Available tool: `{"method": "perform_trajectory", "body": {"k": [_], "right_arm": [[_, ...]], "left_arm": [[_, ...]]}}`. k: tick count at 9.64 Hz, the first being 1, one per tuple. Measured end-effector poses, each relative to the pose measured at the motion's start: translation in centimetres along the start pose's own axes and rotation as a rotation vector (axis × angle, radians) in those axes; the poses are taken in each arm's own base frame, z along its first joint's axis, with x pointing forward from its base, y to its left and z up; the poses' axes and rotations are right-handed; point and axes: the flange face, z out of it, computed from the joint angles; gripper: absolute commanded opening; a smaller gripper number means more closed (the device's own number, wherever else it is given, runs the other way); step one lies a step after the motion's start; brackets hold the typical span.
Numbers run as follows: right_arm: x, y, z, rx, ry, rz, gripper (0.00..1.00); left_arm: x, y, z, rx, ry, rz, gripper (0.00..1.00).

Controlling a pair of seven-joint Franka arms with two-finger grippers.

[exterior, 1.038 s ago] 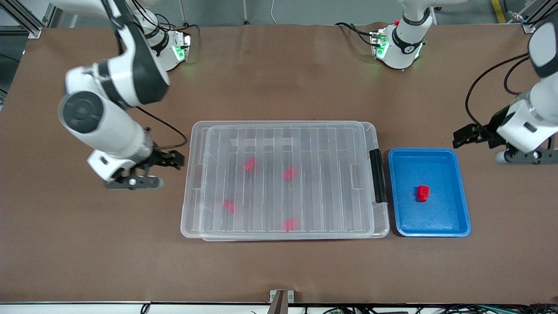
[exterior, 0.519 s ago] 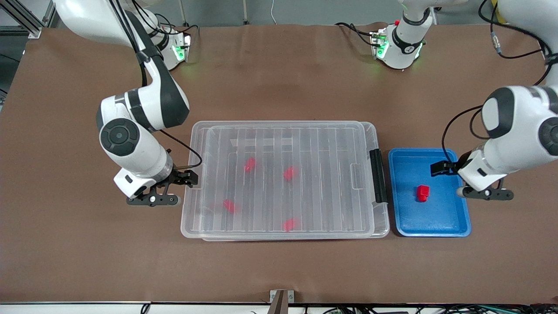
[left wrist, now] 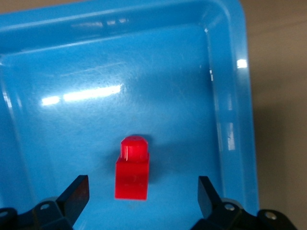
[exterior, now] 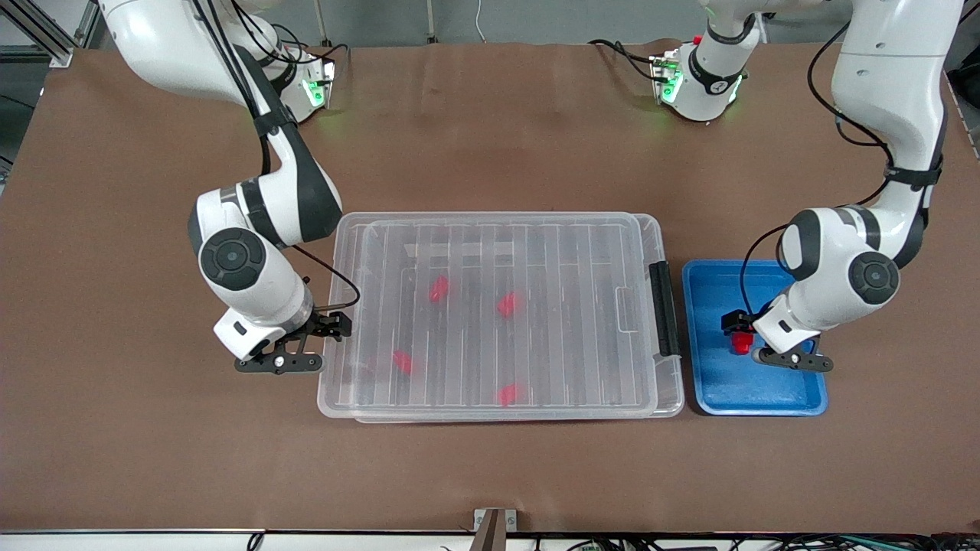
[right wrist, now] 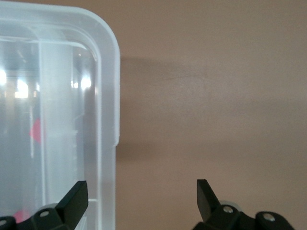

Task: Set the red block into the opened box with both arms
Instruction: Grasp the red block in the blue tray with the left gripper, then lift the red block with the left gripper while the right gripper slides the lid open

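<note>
While the lid [exterior: 498, 306] lies flat over the box [exterior: 501, 409], the red block [exterior: 739, 343] sits in the blue tray [exterior: 720, 386], which stands on the brown table [exterior: 490, 115] just beside the box's black latch [exterior: 663, 308], toward the left arm's end. Over the tray hangs the left gripper [exterior: 736, 321], low above the block with its fingers spread wide and holding nothing; in the left wrist view the block [left wrist: 132, 168] lies on the tray floor [left wrist: 120, 72] between the two fingertips [left wrist: 76, 190], apart from both, stepped top upward. At the box's other short end, the right gripper [exterior: 334, 325] is over the box's edge, released as well and grasping nothing; in the right wrist view one fingertip [right wrist: 76, 195] shows over the clear rim [right wrist: 108, 120] and the other over bare table [right wrist: 216, 96], so the jaws straddle the rim. The one over the table does not touch the plastic; whether the one over the rim does cannot be told. Four more red blocks show through the ribbed lid inside the box: two nearer the middle [exterior: 439, 288] [exterior: 507, 304] and two nearer the front camera [exterior: 402, 361] [exterior: 506, 394], all well apart from one another.
</note>
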Motion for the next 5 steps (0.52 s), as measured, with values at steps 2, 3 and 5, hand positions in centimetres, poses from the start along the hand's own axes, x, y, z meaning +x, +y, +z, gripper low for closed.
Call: {"method": "perform_trajectory", "body": {"k": [2,3,5], "right_arm": [[0.2,0.5,0.7,-0.007,-0.002,0.004,1.0],[0.2,0.5,0.9,-0.013,-0.002,0.001,1.0],[0.0,0.6,1.8,-0.037,0.005,-0.022,1.0]], "left_arm": [[-0.2,-0.3,1.5,0.0,-0.002,-0.005,0.97],[-0.3,-0.3,1.9,0.0,-0.009,-0.007,0.96],[-0.6,-0.4,2.8,-0.002,-0.022,-0.009,0.83]]}}
